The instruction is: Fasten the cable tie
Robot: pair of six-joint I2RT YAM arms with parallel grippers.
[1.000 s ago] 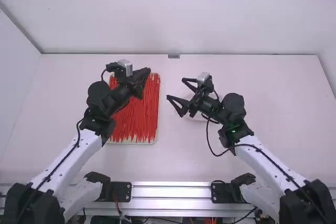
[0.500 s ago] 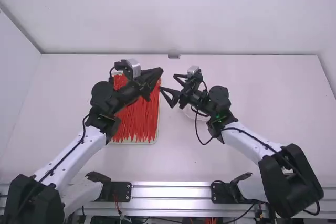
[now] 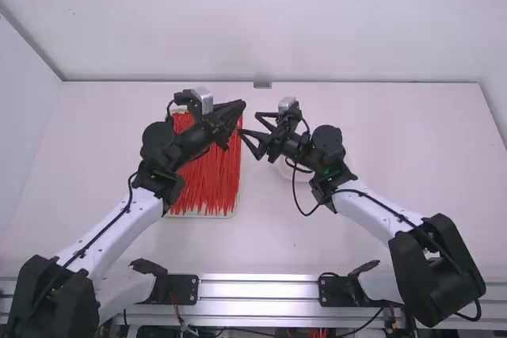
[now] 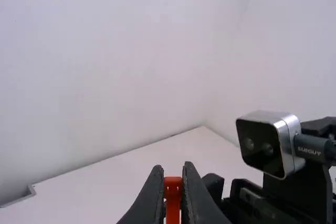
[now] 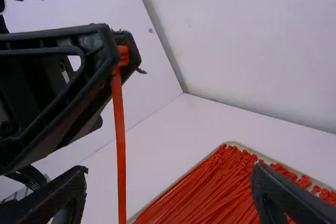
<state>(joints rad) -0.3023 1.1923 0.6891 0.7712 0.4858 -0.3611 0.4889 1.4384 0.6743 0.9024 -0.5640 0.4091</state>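
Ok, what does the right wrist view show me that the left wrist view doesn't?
Right wrist view: the held cable tie hanging straight down from the left pincer, the pile of red ties below it, and the right pincer, wide open. Left wrist view: the silver camera on the right arm's wrist, close ahead, and the left pincer's fingers seen from behind, shut on the tie's end. Shared: the left pincer gripping that one tie.

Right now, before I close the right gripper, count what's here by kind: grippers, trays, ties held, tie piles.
grippers: 2, the left gripper and the right gripper
tray: 1
held cable tie: 1, red, pinched in the left gripper
pile of red ties: 1, too many ties to count
Total: 5
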